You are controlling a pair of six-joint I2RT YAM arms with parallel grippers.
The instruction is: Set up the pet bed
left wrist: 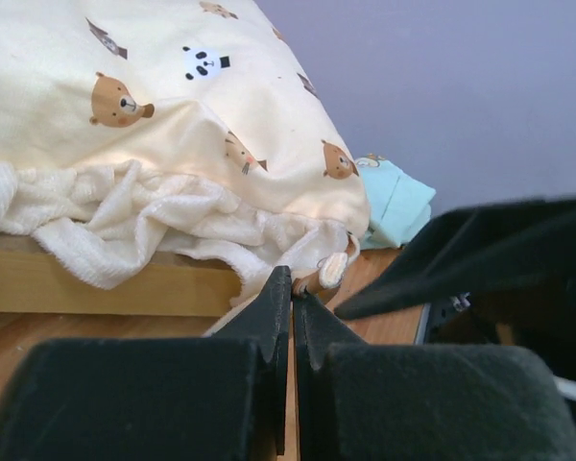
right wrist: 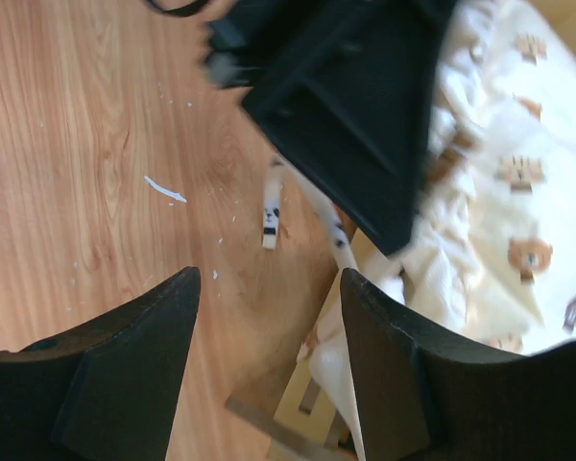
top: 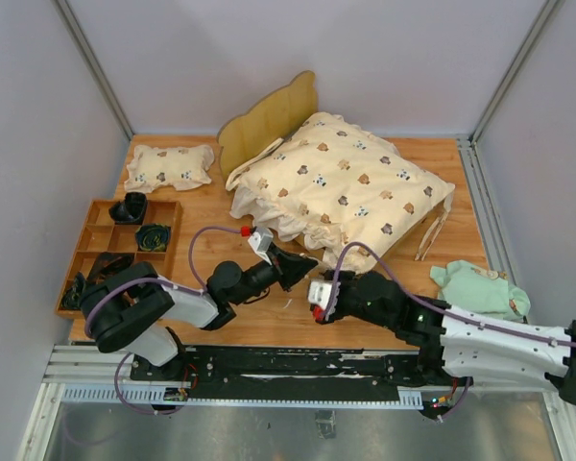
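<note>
At the left of the bench [top: 206, 206] sit a wooden compartment tray [top: 101, 235] and a small bear-print pillow [top: 170, 166]. The left arm [top: 163, 303] reaches low from its near-left base toward the middle. The left end effector [left wrist: 291, 288] is closed tight, fingertips pressed together at the near ruffled hem of the quilt [top: 346, 187]. A narrow fabric tie [right wrist: 269, 219] lies just beside the tips; whether it is pinched cannot be made out.

The right arm [top: 490, 346] stretches leftward along the near edge. The right end effector [right wrist: 269, 283] is spread wide over bare wood, close beside the left one, with nothing between its fingers.

The pet bed [top: 254, 134] stands at the far middle of the bench, almost buried under the cream quilt. Only its wavy light-wood headboard [top: 288, 106] rises at the far left corner, and a strip of side rail [left wrist: 106, 283] shows under the hem. Its base is hidden. Pale strips [top: 430, 233] at the quilt's right edge are too thin to identify. A pale green garment [top: 480, 288] lies at the near right.
</note>
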